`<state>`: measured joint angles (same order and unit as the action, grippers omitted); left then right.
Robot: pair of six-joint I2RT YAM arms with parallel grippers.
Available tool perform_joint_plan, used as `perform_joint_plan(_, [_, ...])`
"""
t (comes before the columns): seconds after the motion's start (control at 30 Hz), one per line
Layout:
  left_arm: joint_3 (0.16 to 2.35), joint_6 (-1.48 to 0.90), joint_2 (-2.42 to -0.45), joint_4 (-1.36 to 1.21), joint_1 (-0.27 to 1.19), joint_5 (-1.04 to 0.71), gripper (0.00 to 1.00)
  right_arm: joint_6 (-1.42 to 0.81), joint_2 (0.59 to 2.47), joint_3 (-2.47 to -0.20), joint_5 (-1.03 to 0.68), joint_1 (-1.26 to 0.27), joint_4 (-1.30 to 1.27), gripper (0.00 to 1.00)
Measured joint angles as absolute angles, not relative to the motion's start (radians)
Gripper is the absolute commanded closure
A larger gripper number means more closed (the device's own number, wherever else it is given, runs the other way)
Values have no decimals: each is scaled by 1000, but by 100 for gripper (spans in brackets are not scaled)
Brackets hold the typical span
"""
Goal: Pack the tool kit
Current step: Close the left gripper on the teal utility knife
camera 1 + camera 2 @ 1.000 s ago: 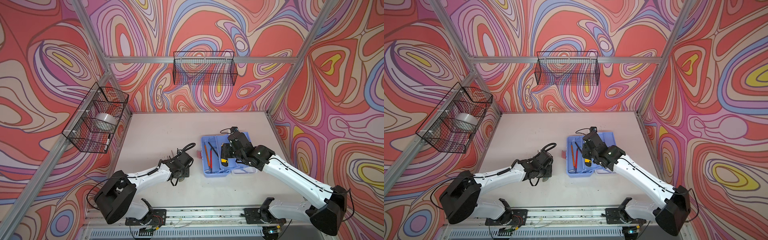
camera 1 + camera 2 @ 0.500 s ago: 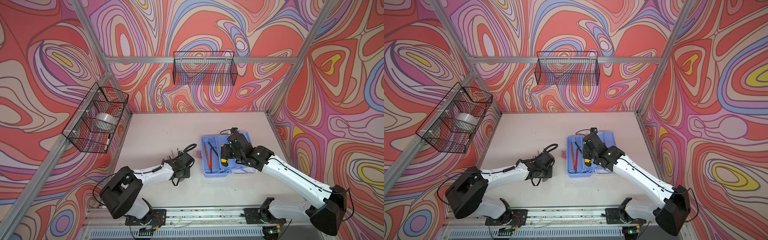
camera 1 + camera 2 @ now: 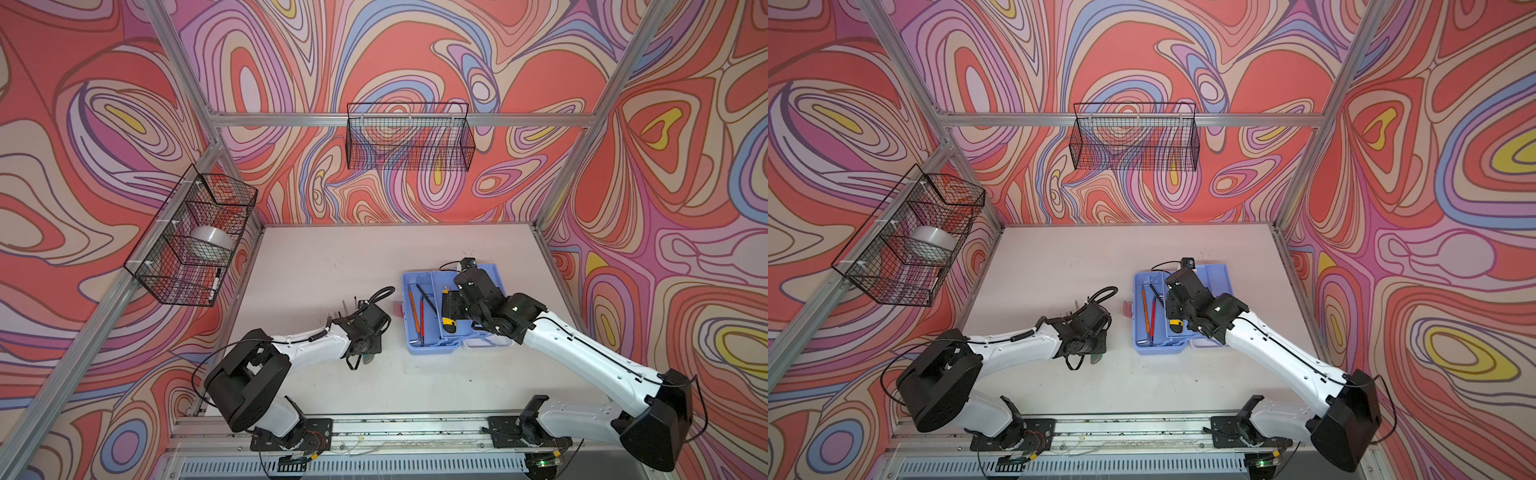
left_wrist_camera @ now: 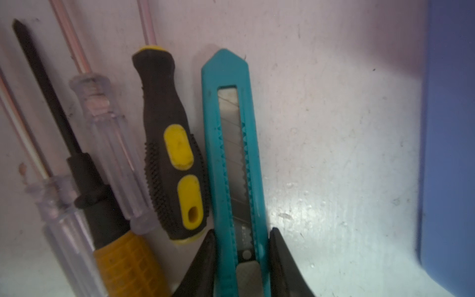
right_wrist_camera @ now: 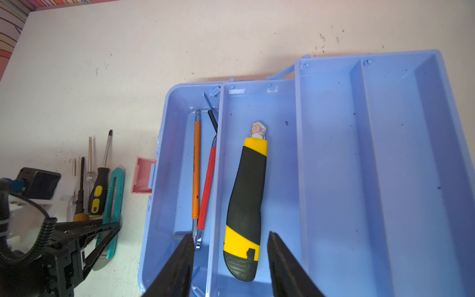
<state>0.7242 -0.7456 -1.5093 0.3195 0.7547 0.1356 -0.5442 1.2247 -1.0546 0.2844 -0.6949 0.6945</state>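
Note:
The tool kit (image 3: pixel 432 350) (image 5: pixel 159 154), a light blue box with fold-out trays, stands open on the table at the right. A yellow-and-black utility knife (image 5: pixel 246 205) (image 3: pixel 448 322) lies in its middle tray. My right gripper (image 5: pixel 231 246) (image 3: pixel 451 309) hovers open over the knife's rear end, with gaps on both sides. An orange tool (image 5: pixel 196 169) and a red tool (image 5: pixel 208 185) lie in the bottom compartment. To the left of the box, my left gripper (image 4: pixel 241 246) (image 3: pixel 365 351) is shut on a teal utility knife (image 4: pixel 231 154) (image 5: pixel 114 195) that lies on the table.
Several screwdrivers lie beside the teal knife: a black-and-yellow one (image 4: pixel 172 144), a clear one (image 4: pixel 113 144), a yellow-handled one (image 4: pixel 123 259). A pink latch (image 5: pixel 142 174) sticks out from the box. Black wire baskets hang on the left wall (image 3: pixel 191 241) and back wall (image 3: pixel 409 137).
My left gripper's jaws have narrowed onto the teal knife, and the left arm's base has turned. The right arm has barely moved.

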Motion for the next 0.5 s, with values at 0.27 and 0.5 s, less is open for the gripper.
perform_joint_plan(0.27, [725, -746, -1467, 361, 756, 127, 76, -544, 1225, -1055, 299, -695, 694, 51])
perform_joint_plan(0.5, [768, -755, -1348, 402, 760, 93, 76, -549, 1212, -1056, 334, -695, 696, 51])
